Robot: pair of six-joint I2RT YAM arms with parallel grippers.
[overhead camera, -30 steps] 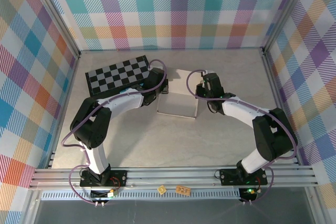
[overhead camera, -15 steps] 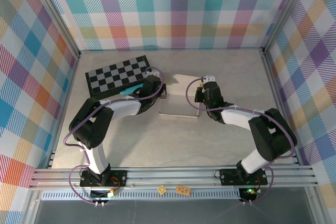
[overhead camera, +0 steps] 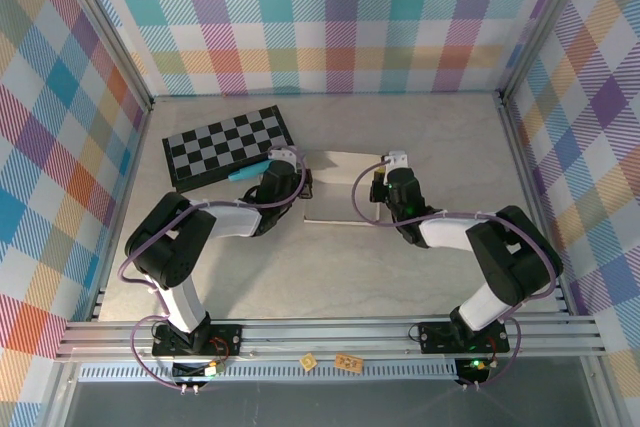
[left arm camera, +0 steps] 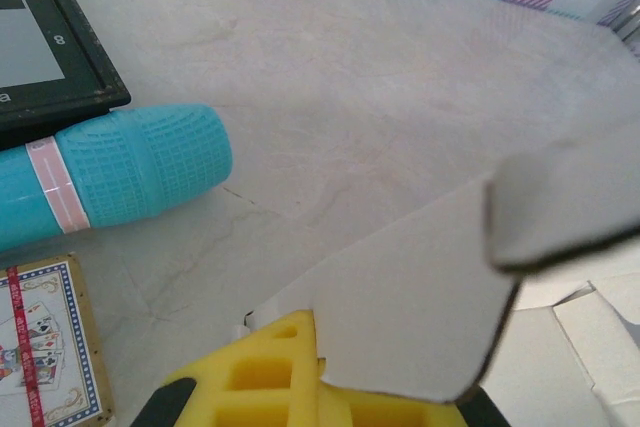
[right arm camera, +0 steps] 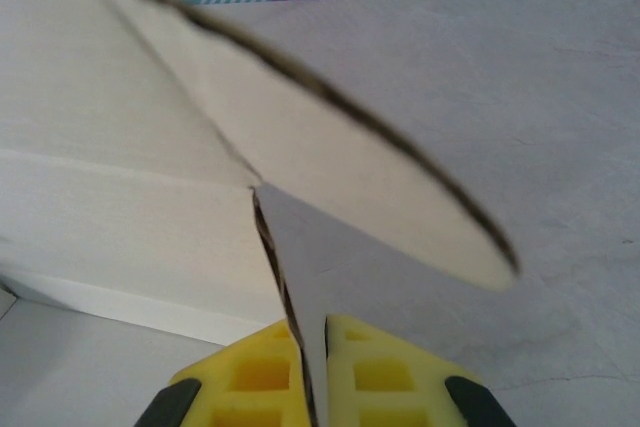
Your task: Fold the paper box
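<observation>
Both arms reach in toward mid-tabletop (overhead camera: pixel 420 257), with the paper box (overhead camera: pixel 340 172) lying between them. It is a white card, partly raised, and its long side runs left to right from one wrist across to the other.

- Left pincer (overhead camera: pixel 306 185): clenched on the box's left end. In the left wrist view my yellow pads (left arm camera: pixel 270 377) pinch a card flap that rises up and away to the right, so the paper box (left arm camera: pixel 420 297) sits ahead and to the right of that pincer (left arm camera: pixel 318 372).
- Right pincer (overhead camera: pixel 378 187): clenched on the opposite end. In the right wrist view (right arm camera: pixel 313 347) a thin card wall runs edge-on between the pads, a rounded flap leans over it, and the body of the paper box (right arm camera: pixel 130 207) lies ahead and to the left.

Neither arm is nearer: each has its own end, and the box spans the gap between them (any fold turns on moving the two ends together, I judge).

Off my left side, just beside that wrist, lie a teal ribbed cylinder (left arm camera: pixel 120 172) and a playing-card pack (left arm camera: pixel 45 347). The checkerboard (overhead camera: pixel 225 142) sits beyond, apart from the box.
</observation>
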